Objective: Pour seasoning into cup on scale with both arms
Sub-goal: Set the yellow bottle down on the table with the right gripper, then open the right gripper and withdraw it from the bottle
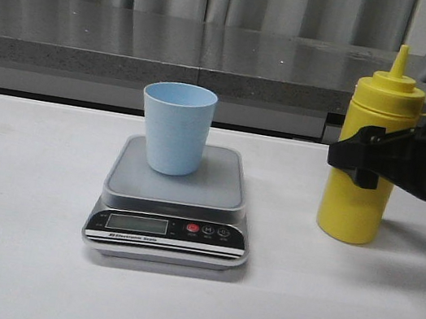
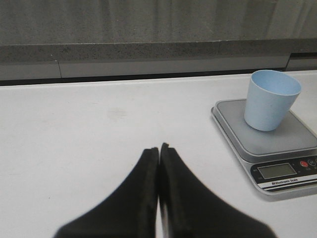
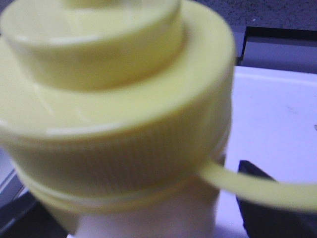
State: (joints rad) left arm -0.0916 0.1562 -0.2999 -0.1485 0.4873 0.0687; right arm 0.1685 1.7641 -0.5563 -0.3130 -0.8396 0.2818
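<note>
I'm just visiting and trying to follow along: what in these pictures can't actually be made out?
- Scale display: digits too small in the front and left wrist views.
- Cup contents: its wall hides the inside in the front view.
- Right gripper: one finger hidden behind the yellow squeeze bottle; arm cut off by the frame edge.
- Right wrist view: the bottle's blurred cap fills it, nozzle tip cut off.
- Left gripper: outside the front view.

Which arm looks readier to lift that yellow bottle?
The right. Its gripper already reaches around the seasoning bottle, fingers across its middle. The left gripper is shut over bare table, away from the cup.
</note>
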